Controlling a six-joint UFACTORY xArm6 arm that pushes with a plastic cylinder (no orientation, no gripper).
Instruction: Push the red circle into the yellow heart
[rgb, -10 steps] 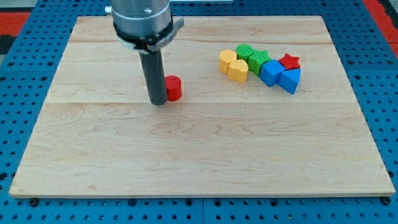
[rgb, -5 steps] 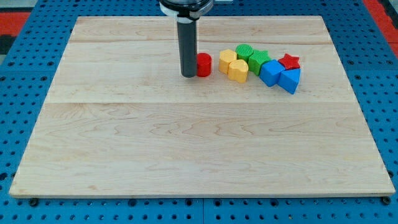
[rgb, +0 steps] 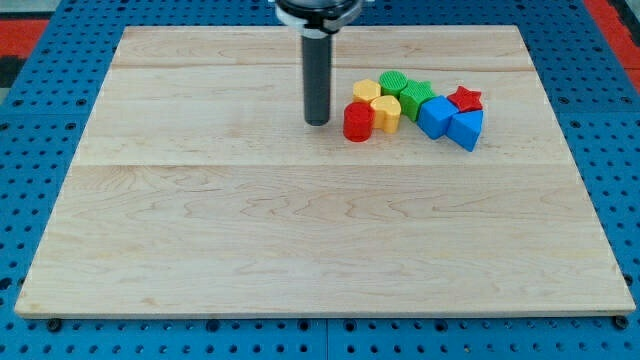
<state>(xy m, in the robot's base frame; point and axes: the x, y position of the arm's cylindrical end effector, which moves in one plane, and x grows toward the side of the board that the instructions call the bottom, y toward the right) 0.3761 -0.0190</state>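
Blue pegboard under pale wooden board (rgb: 300, 250). Red circle block (rgb: 358, 121) touches yellow heart block (rgb: 385, 112); task looks done. My tip (rgb: 317, 122) just left of circle, apart, clamping nothing.

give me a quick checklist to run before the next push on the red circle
1. Red circle reached the yellow heart: ok, it sits against the heart's left side as far as the view shows.
2. My tip in contact with the red circle: not ok, a small gap shows, with the tip to the view's left of it.
3. Other yellow block near the path: ok, it lies above the circle, toward the view's top.
4. Green, blue and red star blocks clustered on the heart's right: cannot tell if further pushing would disturb them.
5. Blocks well inside the board's edges: ok.
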